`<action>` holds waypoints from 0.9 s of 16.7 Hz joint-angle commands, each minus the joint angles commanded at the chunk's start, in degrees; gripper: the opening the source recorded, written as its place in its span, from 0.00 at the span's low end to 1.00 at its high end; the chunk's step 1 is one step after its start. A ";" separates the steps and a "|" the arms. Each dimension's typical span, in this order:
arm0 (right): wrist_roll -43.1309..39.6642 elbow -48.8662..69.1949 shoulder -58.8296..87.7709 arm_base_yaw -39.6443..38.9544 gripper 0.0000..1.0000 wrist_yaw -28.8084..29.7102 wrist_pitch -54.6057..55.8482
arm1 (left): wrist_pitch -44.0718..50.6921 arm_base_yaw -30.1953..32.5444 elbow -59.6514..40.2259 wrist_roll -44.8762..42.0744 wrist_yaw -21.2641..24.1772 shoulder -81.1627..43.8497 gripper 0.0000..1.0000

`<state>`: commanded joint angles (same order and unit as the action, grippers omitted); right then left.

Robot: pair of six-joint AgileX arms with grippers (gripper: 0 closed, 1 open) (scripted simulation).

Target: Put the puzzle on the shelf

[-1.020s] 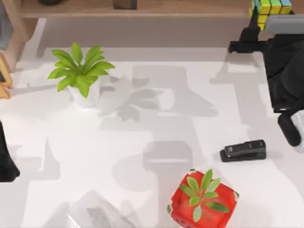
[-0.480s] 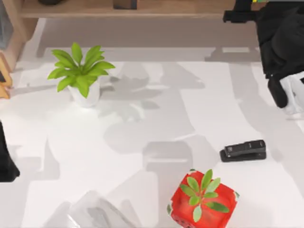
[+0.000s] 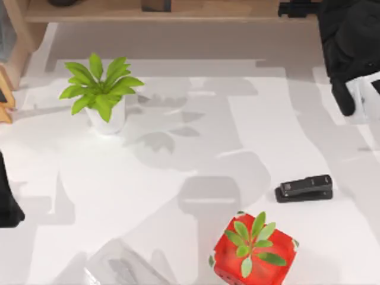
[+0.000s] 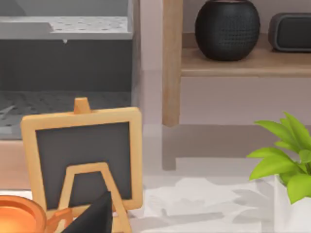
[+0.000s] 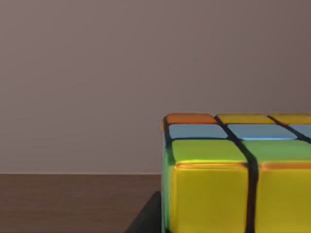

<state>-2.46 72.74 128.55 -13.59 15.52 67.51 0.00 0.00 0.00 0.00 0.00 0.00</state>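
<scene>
One shelf (image 3: 196, 12), spanning the table's far edge from 11 to 1 o'clock, with a plank broad enough for small goods. Already carrying two dark items, a round speaker (image 4: 226, 29) and a flat box (image 3: 156, 5).

Two arms. Right arm (image 3: 350, 41) stretched to 1 o'clock over the shelf's end, presumably to bring the load above the board. Cannot tell whether its grip is closed. Left arm (image 3: 7, 205) parked at 9 o'clock, out of the way; grip likewise impossible to tell.

One red box (image 3: 252, 252) topped with green leaves at 5 o'clock, one potted plant (image 3: 101, 89) at 10 o'clock, one stapler (image 3: 304, 187) at 4 o'clock. All well apart and clear of the right arm's reach.

One puzzle (image 5: 233, 184), close before the right wrist camera and level above the brown shelf board. Probably carried flat for a square set-down. Resting or just hovering: cannot tell.
</scene>
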 joint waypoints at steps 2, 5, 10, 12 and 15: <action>0.00 0.00 0.00 0.00 0.08 0.00 0.00 | 0.00 0.00 0.00 0.00 0.00 0.00 1.00; 0.00 0.00 0.00 0.00 0.30 0.00 0.00 | 0.00 0.00 0.00 0.00 0.00 0.00 1.00; 0.00 0.00 0.00 0.00 0.68 0.00 0.00 | 0.00 0.00 0.00 0.00 0.00 0.00 1.00; 0.00 0.00 0.00 0.00 0.83 0.00 0.00 | 0.00 0.00 0.00 0.00 0.00 0.00 1.00; 0.00 0.00 0.00 0.00 1.00 0.00 0.00 | 0.00 0.00 0.00 0.00 0.00 0.00 1.00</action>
<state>-2.46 72.74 128.55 -13.59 15.52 67.51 0.00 0.00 0.00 0.00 0.00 0.00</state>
